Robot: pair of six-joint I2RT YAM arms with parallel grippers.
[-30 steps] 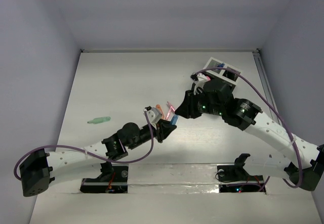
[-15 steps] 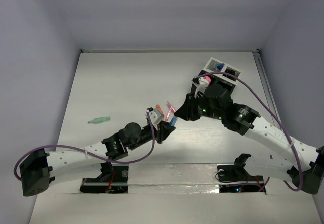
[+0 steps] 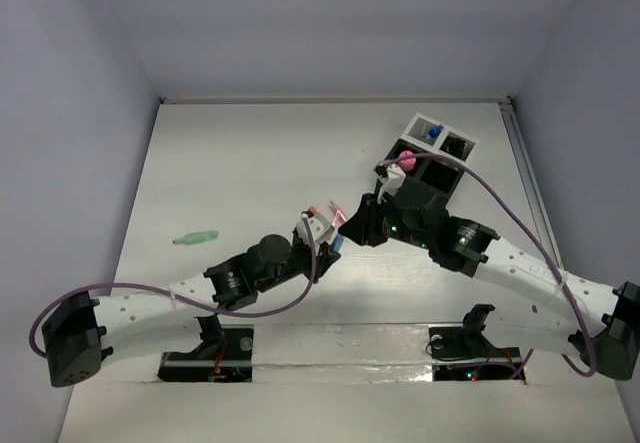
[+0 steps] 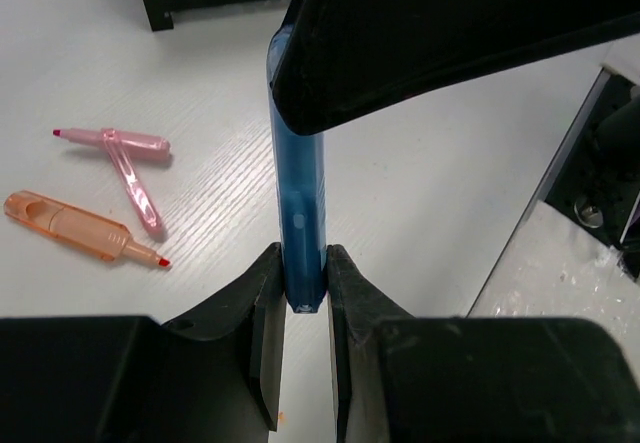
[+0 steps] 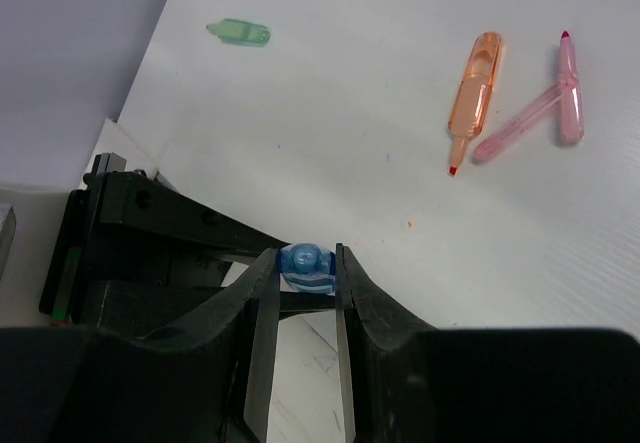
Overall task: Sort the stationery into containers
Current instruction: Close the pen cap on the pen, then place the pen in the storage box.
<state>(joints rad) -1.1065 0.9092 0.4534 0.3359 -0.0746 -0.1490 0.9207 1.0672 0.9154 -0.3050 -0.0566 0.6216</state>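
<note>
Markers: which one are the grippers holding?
The blue marker, gripped by the left gripper and right gripper; the orange marker, pink markers and green one lie on the table.

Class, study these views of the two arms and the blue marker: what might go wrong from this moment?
1. The left hand and right hand both clamp the blue marker, at opposite ends; if one pulls before the other lets go, it may slip free or come apart.
2. If dropped, it could knock the loose orange marker and pink markers on the table.
</note>
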